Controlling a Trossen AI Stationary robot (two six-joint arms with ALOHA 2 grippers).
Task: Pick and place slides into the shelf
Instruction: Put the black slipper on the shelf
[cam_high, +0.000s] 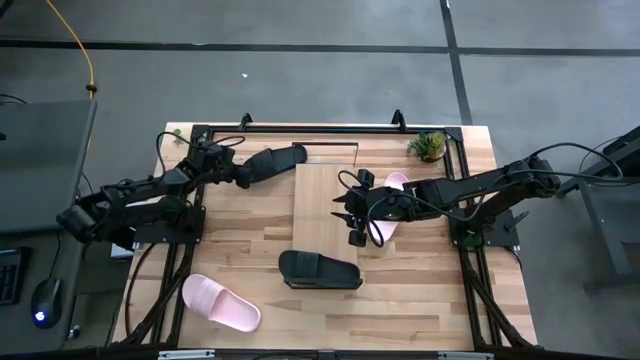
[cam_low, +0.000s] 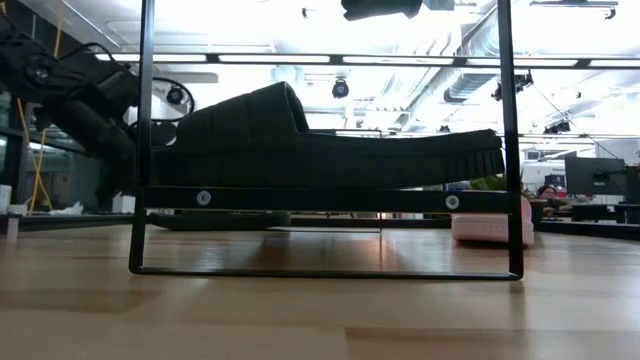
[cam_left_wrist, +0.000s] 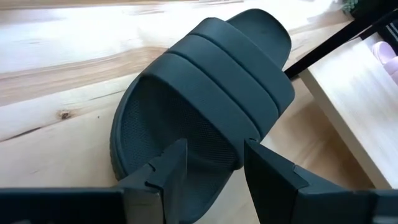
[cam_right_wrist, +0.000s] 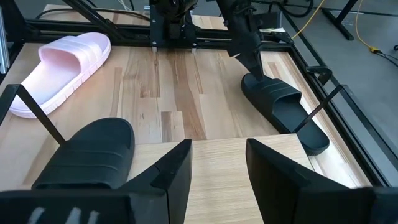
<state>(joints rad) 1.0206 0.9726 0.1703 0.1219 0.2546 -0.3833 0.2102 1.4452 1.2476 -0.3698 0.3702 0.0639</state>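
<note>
Count: four slides in view, two black and two pink; one shelf; two arms.

Black slide no. 1 (cam_high: 270, 163) lies at the far left part of the table (cam_high: 250, 240), its heel end at the far left corner of the shelf (cam_high: 325, 205). The left gripper (cam_high: 238, 172) is at its toe end. In the left wrist view the toe end (cam_left_wrist: 245, 134) sits between the two fingers (cam_left_wrist: 171, 165), which stand parted around it; whether they actually press it cannot be told.

Black slide no. 2 (cam_high: 320, 270) lies at the near end of the shelf, by the wire frame (cam_low: 325, 272), untouched.

Pink slide no. 1 (cam_high: 220, 302) lies on the table at the near left, well apart from both grippers.

Pink slide no. 2 (cam_high: 392, 205) lies just beside the shelf's right edge, under the right arm.

The right gripper (cam_high: 357, 212) hovers over the right edge of the shelf board, fingers parted, nothing between them in its wrist view.

Shelf board surface: bare apart from black slide no. 2 at its near end.
</note>
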